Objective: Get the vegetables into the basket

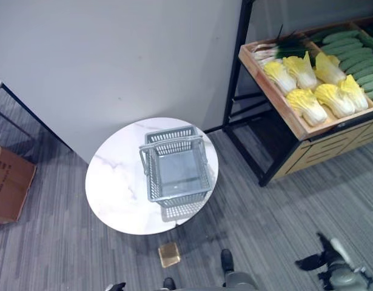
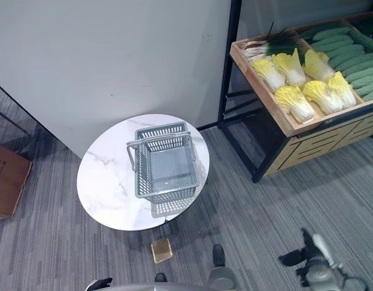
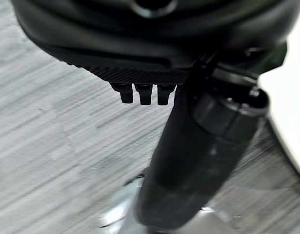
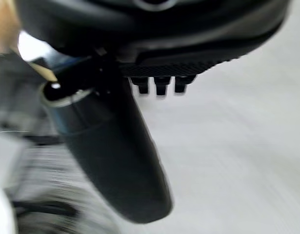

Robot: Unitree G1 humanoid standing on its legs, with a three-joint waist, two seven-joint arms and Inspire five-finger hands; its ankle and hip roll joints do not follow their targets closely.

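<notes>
An empty grey basket (image 1: 176,167) sits on the round marble table (image 1: 116,182), napa cabbages (image 1: 312,85) and cucumbers (image 1: 358,57) fill the wooden crate (image 1: 277,97), and the right hand (image 1: 322,257) is moving fast while the left hand (image 3: 140,92) hangs low, both holding nothing.

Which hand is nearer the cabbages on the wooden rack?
Right. The right hand is low on the rack's side, below the cabbages; the left hand is far across, beyond the basket.

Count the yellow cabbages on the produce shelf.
6, in the wooden tray: three in its back row, three in front. More may be hidden.
</notes>
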